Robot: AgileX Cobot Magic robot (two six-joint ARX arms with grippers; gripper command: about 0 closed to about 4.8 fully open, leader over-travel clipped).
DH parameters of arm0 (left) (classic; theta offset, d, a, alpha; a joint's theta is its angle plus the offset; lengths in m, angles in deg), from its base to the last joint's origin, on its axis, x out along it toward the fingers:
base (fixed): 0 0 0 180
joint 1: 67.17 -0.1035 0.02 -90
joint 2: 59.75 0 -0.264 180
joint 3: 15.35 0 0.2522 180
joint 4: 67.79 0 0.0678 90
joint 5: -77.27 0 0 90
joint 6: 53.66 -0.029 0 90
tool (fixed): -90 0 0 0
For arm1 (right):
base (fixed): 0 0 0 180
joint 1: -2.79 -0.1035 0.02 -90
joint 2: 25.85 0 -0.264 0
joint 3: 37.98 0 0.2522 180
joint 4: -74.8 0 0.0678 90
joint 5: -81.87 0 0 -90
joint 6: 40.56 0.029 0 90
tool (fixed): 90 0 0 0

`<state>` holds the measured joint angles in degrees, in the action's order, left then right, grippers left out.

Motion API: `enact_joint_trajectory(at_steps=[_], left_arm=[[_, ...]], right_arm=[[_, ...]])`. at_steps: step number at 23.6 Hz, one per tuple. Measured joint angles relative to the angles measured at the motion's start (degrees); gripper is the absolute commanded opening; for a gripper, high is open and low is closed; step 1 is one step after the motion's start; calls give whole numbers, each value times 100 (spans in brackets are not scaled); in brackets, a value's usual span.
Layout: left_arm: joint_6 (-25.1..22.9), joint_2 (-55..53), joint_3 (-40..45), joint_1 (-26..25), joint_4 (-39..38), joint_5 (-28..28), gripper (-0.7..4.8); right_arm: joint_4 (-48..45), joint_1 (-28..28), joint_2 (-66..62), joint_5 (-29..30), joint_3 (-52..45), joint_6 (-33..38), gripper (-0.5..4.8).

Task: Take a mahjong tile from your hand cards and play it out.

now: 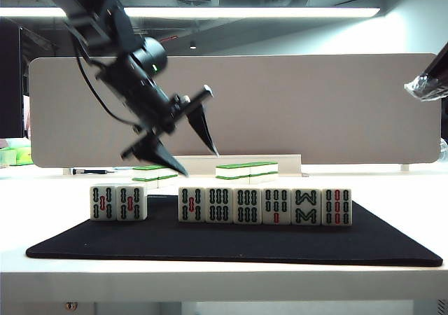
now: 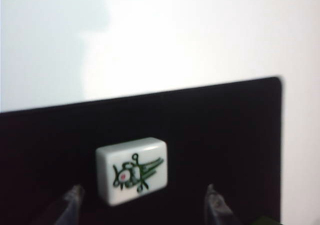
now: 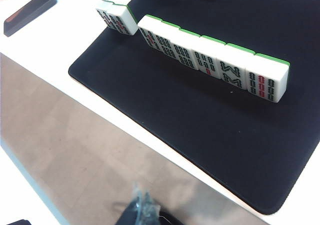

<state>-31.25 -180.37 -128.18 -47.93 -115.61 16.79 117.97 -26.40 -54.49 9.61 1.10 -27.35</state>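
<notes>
A black mat (image 1: 231, 241) lies on a white table (image 1: 224, 280), with a pale partition board (image 1: 315, 105) behind it. Above the mat's left part the left gripper (image 1: 187, 143) hangs tilted downward, jaws spread wide and holding nothing. The mahjong tile (image 2: 132, 170) lies face up on the mat, between the spread fingertips (image 2: 214, 205) but apart from them. The hand cards (image 1: 262, 205) stand upright along the mat's front. High beyond the mat's right edge sits the right gripper (image 1: 428, 82); its jaws are shut on nothing.
</notes>
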Motion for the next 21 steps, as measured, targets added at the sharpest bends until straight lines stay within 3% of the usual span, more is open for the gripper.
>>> enact_joint_trajectory(at_steps=[2,6,11,17,21], left_arm=[[-234,251,-195,-116,-201,-13,281],[-887,715,-402,-170,-743,-144,111],[-1484,1478,-433,-164,-911,-507,12],[-1556,2116,-433,-164,-1021,-535,-6],[-1641,2496,-433,-157,-1309,-846,-6]], right_arm=[[0,0,-2,0,0,0,-1],[0,2,0,-4,0,0,-1],[0,2,-2,-15,0,-2,-1],[0,2,9,-13,0,-2,-1],[0,2,9,-13,0,0,-1]])
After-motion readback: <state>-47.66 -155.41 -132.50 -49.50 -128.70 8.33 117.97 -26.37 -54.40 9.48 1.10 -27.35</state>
